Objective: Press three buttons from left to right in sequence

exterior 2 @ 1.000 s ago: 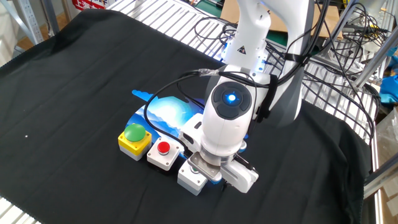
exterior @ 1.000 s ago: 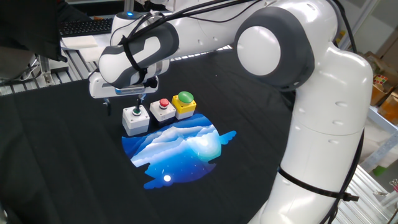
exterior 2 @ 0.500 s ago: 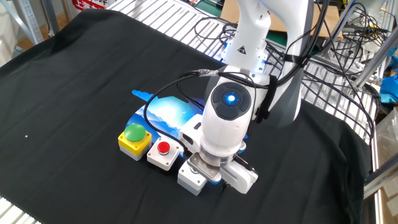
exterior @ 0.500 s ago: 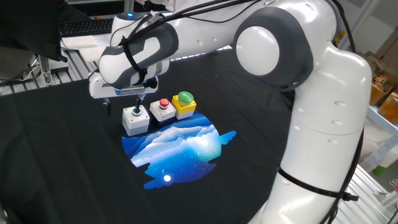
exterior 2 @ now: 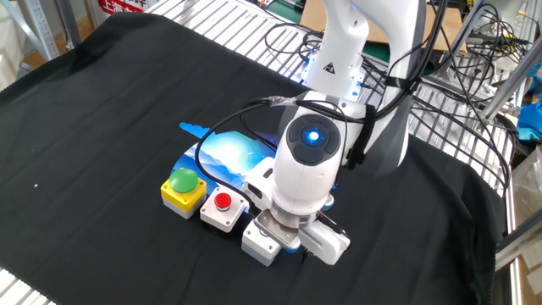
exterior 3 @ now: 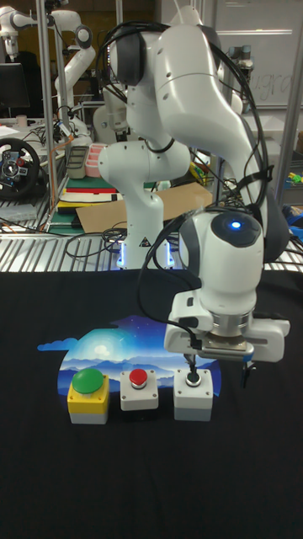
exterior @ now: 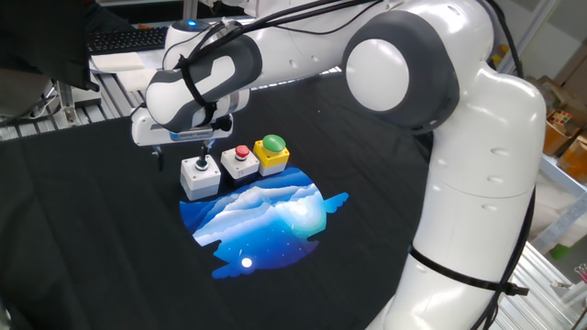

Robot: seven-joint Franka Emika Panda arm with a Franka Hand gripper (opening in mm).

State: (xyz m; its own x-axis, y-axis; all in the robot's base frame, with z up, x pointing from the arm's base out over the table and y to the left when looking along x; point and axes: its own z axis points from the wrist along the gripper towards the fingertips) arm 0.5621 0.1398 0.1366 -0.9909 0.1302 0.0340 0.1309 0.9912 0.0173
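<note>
Three switch boxes are set in a row on the black-clothed surface (exterior: 83, 229), with small gaps between them, along the edge of a blue printed mat (exterior: 261, 220). The yellow box with the large green dome (exterior 3: 87, 393) is at one end, the grey box with the red button (exterior 3: 139, 387) is in the middle, and the grey box with the small green button (exterior 3: 194, 392) is at the other end. The gripper (exterior 3: 218, 365) is positioned directly above the last box. The fingers (exterior 3: 193, 364) are spread, one reaching down to the small green button, the other hanging beside the box.
</note>
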